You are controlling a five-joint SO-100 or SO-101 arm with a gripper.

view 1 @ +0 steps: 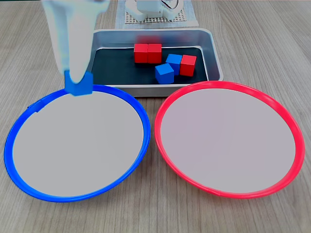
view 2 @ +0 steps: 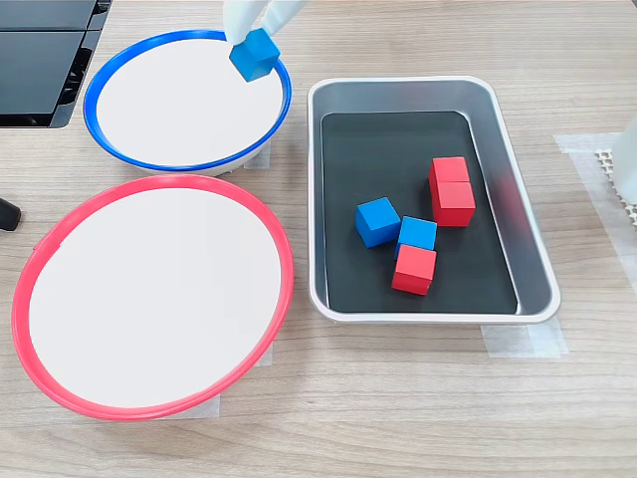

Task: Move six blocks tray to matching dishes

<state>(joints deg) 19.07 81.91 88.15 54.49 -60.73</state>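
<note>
While the gripper (view 1: 77,82) clamps one blue block (view 2: 254,54) over the blue-rimmed dish (view 2: 119,154), red-rimmed dish (view 1: 291,126) sits bare. Tray (view 2: 398,92) holds three red, two blue.

Even, bright, diffuse light is falling across the table (view 1: 272,43) in both fixed views, leaving only faint, soft shadows under the dish rims. The dish centres (view 1: 77,145) are washing out to flat pale grey, almost without texture. The tray's metal wall (view 2: 523,209) is showing mild reflections, and no harsh glare is appearing. The gripper (view 1: 77,82) is looking smeared and hazy in one fixed view, close to the lens. The blocks (view 2: 378,221) are staying crisp. Straight edges are showing no clear bending.
</note>
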